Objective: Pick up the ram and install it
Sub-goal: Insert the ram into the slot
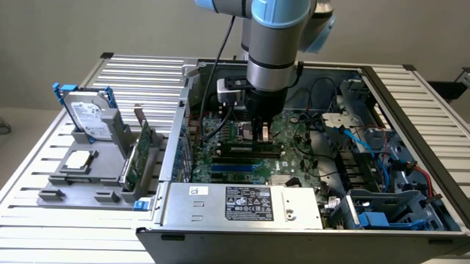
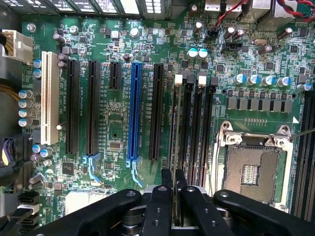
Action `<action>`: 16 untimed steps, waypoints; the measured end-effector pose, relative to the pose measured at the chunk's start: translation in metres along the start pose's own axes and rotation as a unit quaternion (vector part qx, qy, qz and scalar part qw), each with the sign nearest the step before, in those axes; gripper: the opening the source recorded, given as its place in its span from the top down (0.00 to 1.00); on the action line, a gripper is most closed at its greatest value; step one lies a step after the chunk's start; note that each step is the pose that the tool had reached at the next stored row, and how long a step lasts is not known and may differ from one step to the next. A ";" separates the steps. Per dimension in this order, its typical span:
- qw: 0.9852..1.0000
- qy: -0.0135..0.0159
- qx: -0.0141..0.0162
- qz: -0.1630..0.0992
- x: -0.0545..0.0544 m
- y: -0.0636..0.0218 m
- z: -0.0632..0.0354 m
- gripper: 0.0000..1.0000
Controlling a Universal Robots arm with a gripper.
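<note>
The ram (image 2: 176, 123) shows edge-on in the wrist view as a thin dark strip running along the memory slots (image 2: 194, 123) of the green motherboard (image 2: 113, 123). My gripper (image 2: 175, 189) is shut on its upper edge, one black finger pressed to each side. In the exterior view the gripper (image 1: 261, 133) reaches straight down into the open computer case (image 1: 176, 159), and the ram (image 1: 248, 146) is a long dark stick right at the motherboard's slots under it. I cannot tell whether it is seated in a slot.
An empty processor socket (image 2: 251, 172) lies beside the memory slots, a blue expansion slot (image 2: 134, 113) on their other side. A grey holder (image 1: 81, 181) at the exterior view's left carries a hard drive (image 1: 88, 115), a green card (image 1: 143, 151) and a silver chip (image 1: 77, 159). The power supply (image 1: 242, 203) covers the left and middle of the case's front.
</note>
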State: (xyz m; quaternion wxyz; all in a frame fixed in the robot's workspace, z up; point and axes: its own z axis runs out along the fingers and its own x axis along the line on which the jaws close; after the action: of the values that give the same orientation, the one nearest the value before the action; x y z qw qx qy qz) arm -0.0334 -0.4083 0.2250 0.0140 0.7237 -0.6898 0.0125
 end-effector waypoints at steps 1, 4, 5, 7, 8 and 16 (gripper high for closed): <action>1.000 0.000 0.000 0.000 0.000 0.0000 0.0002 0.86; 1.000 0.000 0.000 0.000 0.000 0.0001 0.0008 0.86; 1.000 0.000 0.000 0.000 0.000 0.0001 0.0009 0.86; 1.000 0.000 0.000 0.000 0.000 0.0000 0.0013 0.86; 1.000 0.000 0.000 0.000 0.000 0.0000 0.0015 0.86; 1.000 0.000 0.000 0.001 0.000 0.0000 0.0021 0.86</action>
State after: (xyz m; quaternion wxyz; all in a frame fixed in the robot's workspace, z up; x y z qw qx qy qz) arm -0.0335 -0.4083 0.2229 0.0140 0.7233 -0.6903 0.0126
